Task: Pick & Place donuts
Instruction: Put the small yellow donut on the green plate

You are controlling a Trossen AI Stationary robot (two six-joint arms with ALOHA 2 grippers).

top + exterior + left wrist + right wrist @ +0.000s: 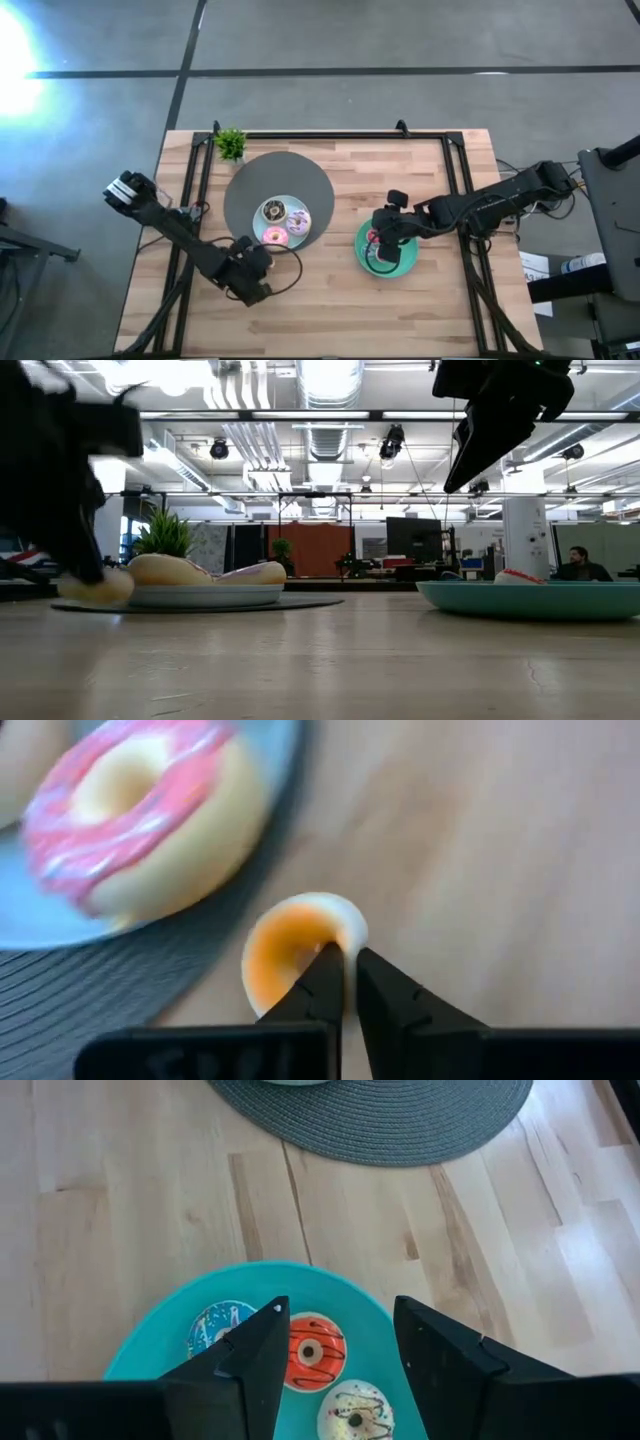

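holding three donuts point(315, 1350): green plate point(150, 1350); light-blue plate point(318, 226) three

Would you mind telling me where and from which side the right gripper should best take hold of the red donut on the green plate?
Probably from straight above, across the ring: the red donut lies flat on the green plate between two neighbours, and the open right gripper hangs above it.

Floor: grey concrete slabs point(330, 35), crossed by dark seams, with glare at the upper left of the high view. Table: pale butcher-block wooden top point(330, 300) edged by a black metal frame point(330, 134). Ceiling: exposed silver ducts point(245, 435) and bright strip lights point(330, 375). Rear: rust-orange partition wall point(310, 550), dark monitor point(413, 538), white column point(527, 537).
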